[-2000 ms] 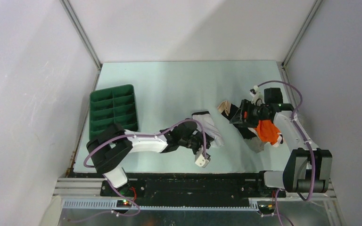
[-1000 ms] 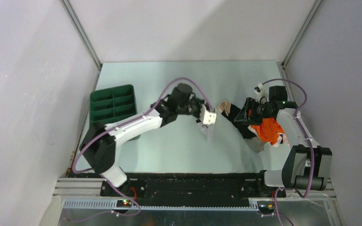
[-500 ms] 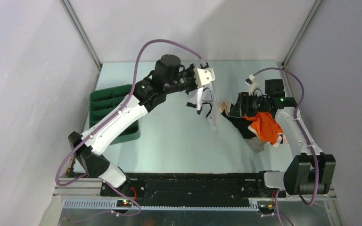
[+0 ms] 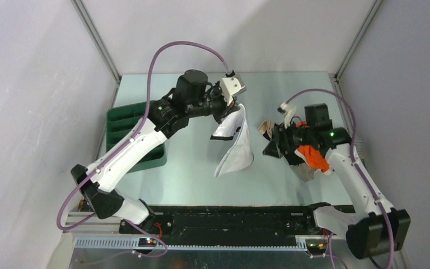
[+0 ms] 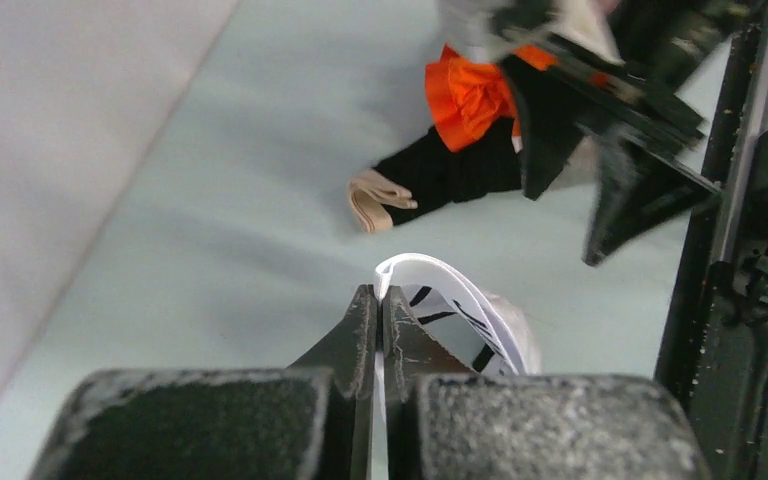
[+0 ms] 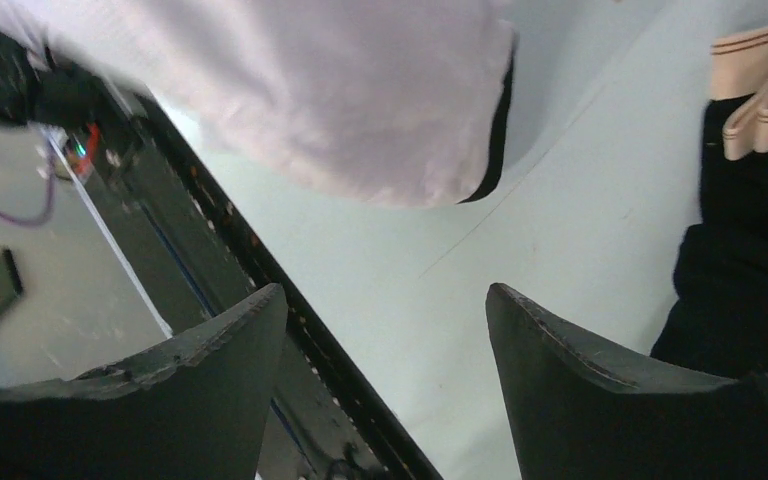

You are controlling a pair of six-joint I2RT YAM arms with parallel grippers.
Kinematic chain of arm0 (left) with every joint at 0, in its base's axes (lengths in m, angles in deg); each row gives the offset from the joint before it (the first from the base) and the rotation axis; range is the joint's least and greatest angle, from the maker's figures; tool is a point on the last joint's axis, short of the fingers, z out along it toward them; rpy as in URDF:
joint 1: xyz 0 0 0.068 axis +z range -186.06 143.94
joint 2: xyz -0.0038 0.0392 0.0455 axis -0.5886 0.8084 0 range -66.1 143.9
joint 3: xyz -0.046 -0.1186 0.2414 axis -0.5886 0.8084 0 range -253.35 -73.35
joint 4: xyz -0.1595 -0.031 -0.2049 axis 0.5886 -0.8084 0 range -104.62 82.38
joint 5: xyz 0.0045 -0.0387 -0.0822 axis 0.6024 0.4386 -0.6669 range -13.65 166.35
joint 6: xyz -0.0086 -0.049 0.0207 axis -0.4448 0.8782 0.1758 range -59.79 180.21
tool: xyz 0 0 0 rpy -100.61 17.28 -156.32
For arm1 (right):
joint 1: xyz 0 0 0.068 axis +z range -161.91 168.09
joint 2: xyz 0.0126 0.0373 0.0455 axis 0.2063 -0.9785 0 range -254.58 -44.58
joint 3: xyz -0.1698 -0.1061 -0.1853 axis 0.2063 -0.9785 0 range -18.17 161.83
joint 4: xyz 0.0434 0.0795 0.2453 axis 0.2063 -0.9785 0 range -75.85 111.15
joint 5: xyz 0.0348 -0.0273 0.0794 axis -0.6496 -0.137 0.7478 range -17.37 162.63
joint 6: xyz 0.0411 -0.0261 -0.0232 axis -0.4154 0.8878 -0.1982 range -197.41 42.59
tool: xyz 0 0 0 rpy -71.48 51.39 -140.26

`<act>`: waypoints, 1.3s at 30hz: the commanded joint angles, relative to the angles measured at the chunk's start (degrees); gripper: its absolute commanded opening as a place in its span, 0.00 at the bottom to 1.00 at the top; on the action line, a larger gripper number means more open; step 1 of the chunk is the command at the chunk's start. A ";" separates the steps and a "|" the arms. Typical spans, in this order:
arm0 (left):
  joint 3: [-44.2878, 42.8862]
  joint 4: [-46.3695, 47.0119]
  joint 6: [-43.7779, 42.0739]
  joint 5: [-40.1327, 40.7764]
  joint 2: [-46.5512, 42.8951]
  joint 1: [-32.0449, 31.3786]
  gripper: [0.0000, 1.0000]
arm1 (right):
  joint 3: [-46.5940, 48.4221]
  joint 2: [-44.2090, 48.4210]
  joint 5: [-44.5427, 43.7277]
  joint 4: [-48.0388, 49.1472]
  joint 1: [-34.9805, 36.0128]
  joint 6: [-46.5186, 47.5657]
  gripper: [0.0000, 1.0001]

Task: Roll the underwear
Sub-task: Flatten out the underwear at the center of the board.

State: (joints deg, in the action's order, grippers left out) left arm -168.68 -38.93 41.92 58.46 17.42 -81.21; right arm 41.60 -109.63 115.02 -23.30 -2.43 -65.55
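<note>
The white underwear (image 4: 233,147) hangs limp mid-frame from the left gripper (image 4: 228,107), pinched tight on its top edge — light and floppy, so the right gripper (image 4: 270,149), wide and empty, could best grab the loose bottom corner.

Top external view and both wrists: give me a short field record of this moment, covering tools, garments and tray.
left tool: shut on the white underwear, raised over the table
white underwear: hangs unrolled from the left tool; black line pattern visible in the left wrist view
right tool: open, nothing between its fingers, raised beside the other garments
other garments: orange garment, black garment and beige waistband, bunched on the table's right side
green tray: at the table's left edge
rolling: not yet done
</note>
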 commanded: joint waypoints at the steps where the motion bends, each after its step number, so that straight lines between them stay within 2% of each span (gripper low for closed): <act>1: 2.46 2.47 14.19 3.88 2.81 3.08 0.00 | -4.92 6.54 -9.48 3.10 7.05 2.81 0.78; 4: 1.97 4.66 22.70 3.03 9.24 8.01 0.00 | -7.93 8.63 -12.65 5.52 12.13 2.87 0.77; 7: 2.06 9.25 30.64 6.39 15.20 12.04 0.00 | -8.73 7.20 -13.11 8.26 15.13 4.73 0.74; 11: -0.03 8.59 31.57 13.56 23.21 16.30 0.00 | -8.45 2.51 -15.56 16.41 20.29 9.54 0.65; 12: -0.45 8.12 31.21 14.19 24.29 17.01 0.00 | -8.22 1.22 -16.26 19.37 22.33 10.88 0.59; 15: 0.01 7.83 30.81 15.85 27.62 20.56 0.00 | -5.74 -6.45 -16.89 23.74 27.34 17.52 0.53; 19: 2.28 7.72 31.30 13.20 27.66 24.14 0.00 | -1.43 -16.69 -16.84 26.57 32.23 24.24 0.47; 24: 5.75 7.90 31.58 9.54 25.98 26.12 0.00 | 3.72 -27.40 -17.72 29.07 35.41 27.66 0.43; 34: 17.14 11.60 34.56 7.63 22.24 27.67 0.00 | 6.26 -35.61 -16.64 29.00 39.93 34.55 0.39; 39: 19.19 13.11 34.60 7.99 20.85 28.38 0.00 | 7.23 -37.38 -15.26 24.76 40.65 38.94 0.36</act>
State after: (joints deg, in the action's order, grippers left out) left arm -150.16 -29.38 75.23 67.03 42.78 -53.80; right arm 46.27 -146.31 97.80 3.39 37.72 -31.52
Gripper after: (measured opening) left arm 0.012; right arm 0.370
